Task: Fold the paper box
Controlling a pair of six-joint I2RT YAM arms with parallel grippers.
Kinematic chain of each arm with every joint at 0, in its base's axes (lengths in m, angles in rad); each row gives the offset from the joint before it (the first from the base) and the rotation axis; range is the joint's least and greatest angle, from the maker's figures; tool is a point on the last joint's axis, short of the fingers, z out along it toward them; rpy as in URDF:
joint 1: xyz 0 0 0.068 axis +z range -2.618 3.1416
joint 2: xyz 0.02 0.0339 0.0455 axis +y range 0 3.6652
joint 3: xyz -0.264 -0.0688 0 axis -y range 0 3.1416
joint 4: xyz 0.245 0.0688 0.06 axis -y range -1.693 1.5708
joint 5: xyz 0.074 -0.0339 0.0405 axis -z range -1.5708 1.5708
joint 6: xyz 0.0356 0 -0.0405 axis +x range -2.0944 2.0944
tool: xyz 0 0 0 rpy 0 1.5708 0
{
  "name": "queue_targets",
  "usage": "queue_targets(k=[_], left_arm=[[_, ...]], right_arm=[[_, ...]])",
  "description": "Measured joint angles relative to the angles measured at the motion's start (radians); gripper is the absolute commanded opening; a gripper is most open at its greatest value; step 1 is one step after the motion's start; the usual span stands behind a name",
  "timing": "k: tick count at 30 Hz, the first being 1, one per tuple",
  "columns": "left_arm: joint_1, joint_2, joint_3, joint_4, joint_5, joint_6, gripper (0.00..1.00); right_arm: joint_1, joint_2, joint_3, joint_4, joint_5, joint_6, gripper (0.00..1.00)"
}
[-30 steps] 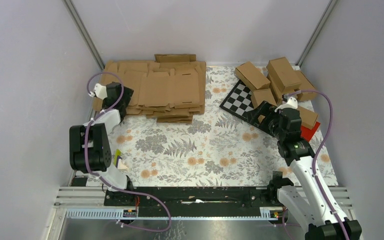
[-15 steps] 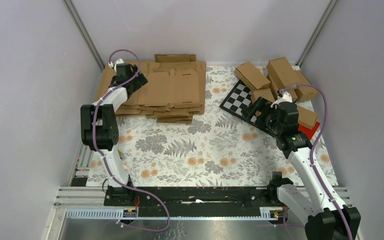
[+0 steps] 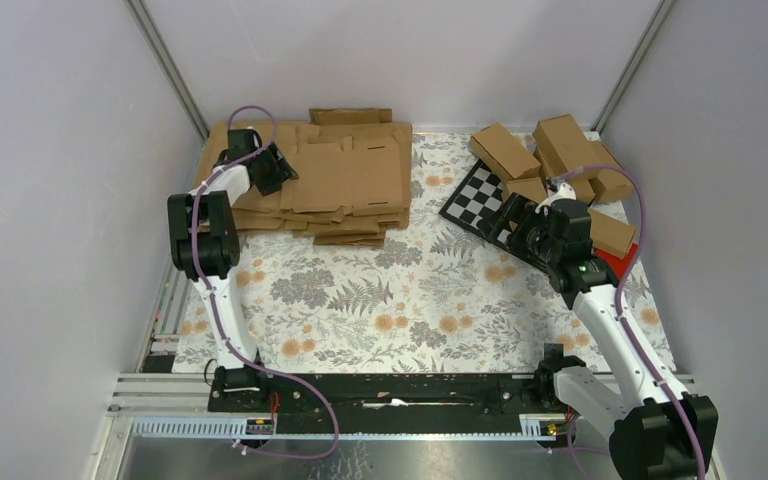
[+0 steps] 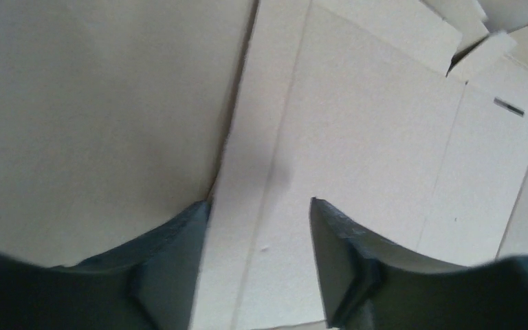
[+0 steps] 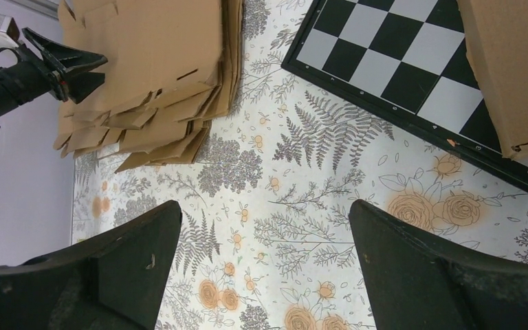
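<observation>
At the far left corner of the flower-printed surface (image 3: 390, 290), the left pincer (image 3: 282, 168) hovers low over a thick pile of flat brown cardboard blanks (image 3: 260, 215), its fingers spread apart with nothing between them. The wrist view shows them straddling an edge of the uppermost sheet.

That top sheet, a plain brown die-cut cardboard piece with flaps and crease lines (image 3: 350, 175), appears to be the paper box. It lies flat on the pile, unlifted and with no crease bent, so the folding looks not yet begun. Picking it off the pile, raising its walls and tucking its flaps are all left to do.

Seen from above, its long axis seems to run left to right across the surface, with flaps pointing toward the far wall and toward the arms. Its exact outline is hard to separate from the sheets beneath.

The right pincer (image 3: 522, 226), fingers also wide apart and empty, hangs beside a black-and-white checkered board (image 3: 475, 195), near a group of small brick-shaped brown cartons (image 3: 505, 150).
</observation>
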Motion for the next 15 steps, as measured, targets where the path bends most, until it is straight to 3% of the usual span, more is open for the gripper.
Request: queue_targets(k=[6, 9, 11, 13, 15], left_arm=[[0.016, 0.003, -0.066, 0.069, 0.185, -0.068, 0.09], [0.023, 0.003, -0.110, 0.128, 0.256, -0.112, 0.06], [0.029, 0.003, -0.135, 0.168, 0.306, -0.142, 0.11], [0.032, 0.003, -0.146, 0.193, 0.344, -0.168, 0.36], [0.032, 0.003, -0.150, 0.216, 0.369, -0.183, 0.51]], right_arm=[[0.000, -0.008, 0.006, 0.004, -0.005, 0.003, 1.00], [0.000, -0.030, 0.006, 0.005, -0.005, 0.010, 1.00], [0.000, -0.045, 0.006, 0.006, -0.006, 0.015, 1.00], [0.000, -0.050, 0.006, 0.009, -0.007, 0.019, 1.00], [0.000, -0.051, 0.006, 0.009, -0.008, 0.022, 1.00]])
